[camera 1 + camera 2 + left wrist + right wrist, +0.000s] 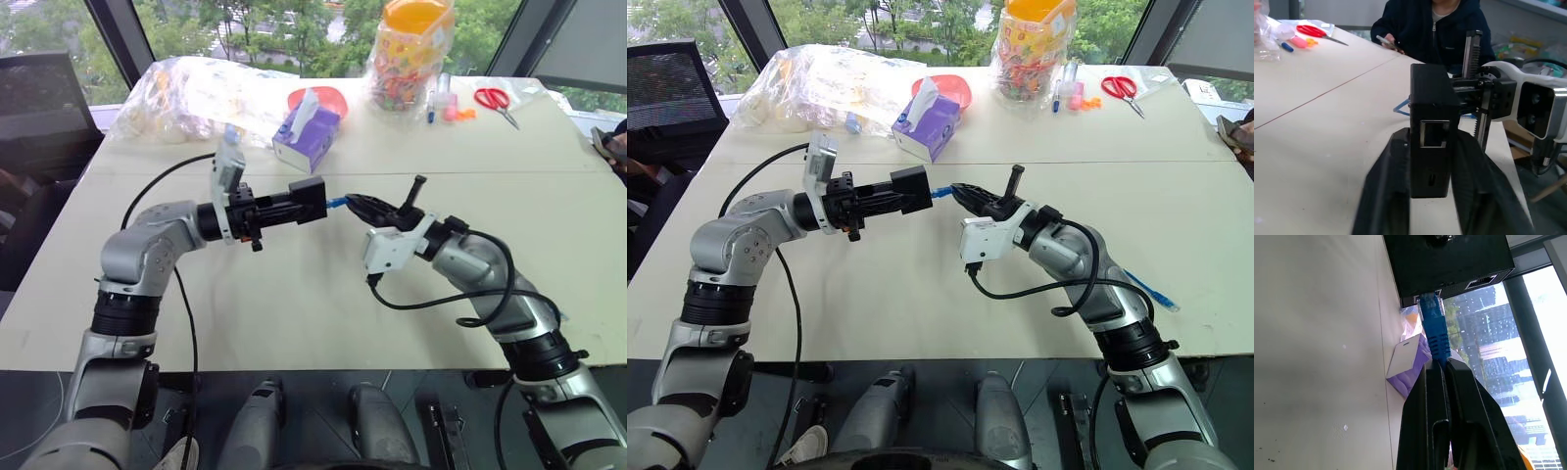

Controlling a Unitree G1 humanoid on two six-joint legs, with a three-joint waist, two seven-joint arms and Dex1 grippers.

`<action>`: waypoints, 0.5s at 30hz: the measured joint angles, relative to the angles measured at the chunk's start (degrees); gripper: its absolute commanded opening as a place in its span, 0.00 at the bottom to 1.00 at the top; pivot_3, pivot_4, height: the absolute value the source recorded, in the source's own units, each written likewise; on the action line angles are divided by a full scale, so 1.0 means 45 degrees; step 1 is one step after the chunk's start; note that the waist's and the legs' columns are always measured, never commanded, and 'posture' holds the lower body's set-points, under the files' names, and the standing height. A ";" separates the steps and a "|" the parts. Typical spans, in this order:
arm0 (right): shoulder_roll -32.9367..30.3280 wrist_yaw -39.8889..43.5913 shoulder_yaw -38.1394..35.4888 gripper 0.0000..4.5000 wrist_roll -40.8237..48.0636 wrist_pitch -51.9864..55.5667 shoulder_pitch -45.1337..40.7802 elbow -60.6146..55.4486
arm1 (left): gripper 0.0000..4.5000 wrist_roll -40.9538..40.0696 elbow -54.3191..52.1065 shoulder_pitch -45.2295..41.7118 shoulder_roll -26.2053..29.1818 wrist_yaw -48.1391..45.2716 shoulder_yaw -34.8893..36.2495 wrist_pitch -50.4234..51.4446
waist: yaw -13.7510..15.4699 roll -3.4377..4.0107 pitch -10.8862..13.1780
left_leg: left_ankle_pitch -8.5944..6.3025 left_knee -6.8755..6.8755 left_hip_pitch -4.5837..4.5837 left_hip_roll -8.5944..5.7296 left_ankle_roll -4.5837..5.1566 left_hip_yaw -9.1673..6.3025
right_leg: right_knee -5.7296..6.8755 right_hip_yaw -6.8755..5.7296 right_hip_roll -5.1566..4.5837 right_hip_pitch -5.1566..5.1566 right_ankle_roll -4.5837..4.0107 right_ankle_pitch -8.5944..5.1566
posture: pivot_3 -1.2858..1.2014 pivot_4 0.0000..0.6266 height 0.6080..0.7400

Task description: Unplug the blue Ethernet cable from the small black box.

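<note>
Hovering above the table's middle, the left gripper (294, 204) is clamping the small, rigid matte black box (308, 200) while the right gripper (1442, 369) is pinching the thin, bendy blue Ethernet cable (1433, 330) just behind its stiff plug, probably the surest hold.

A pale table (294, 323) bears everything. The purple tissue box (306, 132) sits toward its far side. Just behind the box lies a red bowl (328, 98); left of the box sprawls a clear plastic bag (186, 93). Right of the box stands a jar of sweets (409, 54), then pens (436, 103), and farther right red scissors (497, 101).
</note>
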 measured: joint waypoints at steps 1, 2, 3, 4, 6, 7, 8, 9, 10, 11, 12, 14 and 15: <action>0.0000 0.0025 0.0000 0.00 0.0015 0.0002 0.0000 -0.0004 | 0.11 0.0057 0.0014 0.0001 0.0000 -0.0061 -0.0004 -0.0053 | 0.0001 0.0000 0.0000 | 0.0000 0.0000 0.0000 0.0000 0.0000 0.0001 | 0.0000 0.0000 0.0000 0.0000 0.0000 0.0000 | 0.52 0.24 0.91; 0.0000 0.0053 0.0000 0.00 0.0026 0.0005 0.0000 -0.0005 | 0.11 0.0112 0.0017 0.0001 0.0000 -0.0087 -0.0007 -0.0080 | 0.0001 0.0000 0.0000 | 0.0000 0.0000 0.0000 0.0000 0.0000 0.0001 | 0.0000 0.0000 0.0000 0.0000 0.0000 0.0000 | 0.52 0.24 0.91; 0.0001 0.0119 0.0000 0.00 0.0102 0.0031 0.0000 -0.0010 | 0.11 0.0144 0.0019 0.0003 0.0001 -0.0120 -0.0008 -0.0103 | 0.0002 0.0000 0.0000 | 0.0000 0.0000 0.0000 0.0000 0.0000 0.0001 | 0.0000 0.0000 0.0000 0.0000 0.0000 0.0000 | 0.52 0.24 0.91; 0.0001 0.0155 -0.0001 0.00 0.0163 0.0047 -0.0001 -0.0012 | 0.11 0.0165 0.0028 0.0010 0.0005 -0.0142 -0.0013 -0.0159 | 0.0002 0.0000 0.0000 | 0.0000 0.0000 0.0000 0.0000 0.0000 0.0001 | 0.0000 0.0000 0.0000 0.0000 0.0000 0.0000 | 0.52 0.24 0.91; 0.0019 0.0302 -0.0003 0.06 0.0402 0.0167 -0.0008 -0.0026 | 0.11 0.0303 0.0045 0.0022 0.0020 -0.0153 -0.0029 -0.0307 | 0.0001 0.0000 0.0000 | 0.0000 0.0000 0.0000 0.0000 0.0000 0.0000 | 0.0000 0.0000 0.0000 0.0000 0.0000 0.0000 | 0.52 0.24 0.91; 0.0033 0.0408 -0.0003 0.13 0.0533 0.0284 -0.0010 -0.0062 | 0.11 0.0401 0.0065 0.0023 0.0023 -0.0156 -0.0035 -0.0344 | 0.0001 0.0000 0.0000 | 0.0000 0.0000 0.0000 0.0000 0.0000 0.0000 | 0.0000 0.0000 0.0000 0.0000 0.0000 0.0000 | 0.52 0.24 0.91; 0.0031 0.0512 -0.0023 0.21 0.0699 0.0359 -0.0020 -0.0087 | 0.11 0.0443 0.0145 0.0023 0.0042 -0.0171 -0.0037 -0.0394 | 0.0001 0.0000 0.0000 | 0.0000 0.0000 0.0000 0.0000 0.0000 0.0001 | 0.0000 0.0000 0.0000 0.0000 0.0000 0.0000 | 0.52 0.24 0.91; 0.0030 0.0770 -0.0076 0.33 0.1040 0.0555 -0.0038 -0.0169 | 0.11 0.0556 0.0319 0.0023 0.0059 -0.0179 -0.0034 -0.0578 | -0.0001 0.0000 0.0000 | 0.0000 0.0000 0.0000 0.0000 0.0000 0.0000 | 0.0000 0.0000 0.0000 0.0000 0.0000 0.0000 | 0.52 0.24 0.91; 0.0029 0.0962 -0.0090 0.41 0.1272 0.0694 -0.0050 -0.0253 | 0.11 0.0626 0.0419 0.0023 0.0058 -0.0181 -0.0034 -0.0648 | 0.0000 0.0000 0.0000 | 0.0000 0.0000 0.0000 0.0000 0.0001 0.0000 | 0.0000 0.0000 0.0000 0.0001 0.0000 0.0000 | 0.52 0.24 0.91; 0.0021 0.1484 -0.0087 0.54 0.1770 0.1141 -0.0063 -0.0457 | 0.11 0.0691 0.0542 0.0023 0.0055 -0.0220 -0.0040 -0.0799 | 0.0000 0.0000 0.0000 | 0.0000 0.0000 0.0000 0.0000 0.0001 -0.0001 | 0.0000 0.0000 0.0000 0.0001 0.0001 0.0000 | 0.52 0.24 0.91; -0.0050 0.2164 -0.0078 0.64 0.2379 0.1791 -0.0060 -0.0684 | 0.11 0.0706 0.0581 0.0022 0.0061 -0.0323 -0.0040 -0.0880 | 0.0000 0.0000 0.0000 | 0.0000 0.0001 -0.0001 0.0001 0.0001 0.0000 | 0.0000 0.0000 0.0000 0.0002 0.0001 0.0000 | 0.52 0.24 0.91; -0.0465 0.4047 -0.0080 0.86 0.4233 0.3942 -0.0045 -0.1409 | 0.11 0.0745 0.0698 0.0021 0.0165 -0.0706 -0.0106 -0.1134 | 0.0001 0.0000 0.0000 | 0.0000 0.0002 -0.0001 0.0000 0.0002 -0.0003 | -0.0002 -0.0002 -0.0002 0.0007 0.0001 0.0001 | 0.52 0.24 0.91; -0.0620 0.4757 -0.0115 0.86 0.5137 0.5018 -0.0057 -0.1755 | 0.11 0.0817 0.0785 0.0020 0.0320 -0.0930 -0.0193 -0.1233 | 0.0000 0.0000 0.0000 | 0.0000 0.0002 -0.0001 0.0000 0.0002 -0.0004 | -0.0001 -0.0002 -0.0003 0.0007 0.0001 0.0000 | 0.52 0.24 0.91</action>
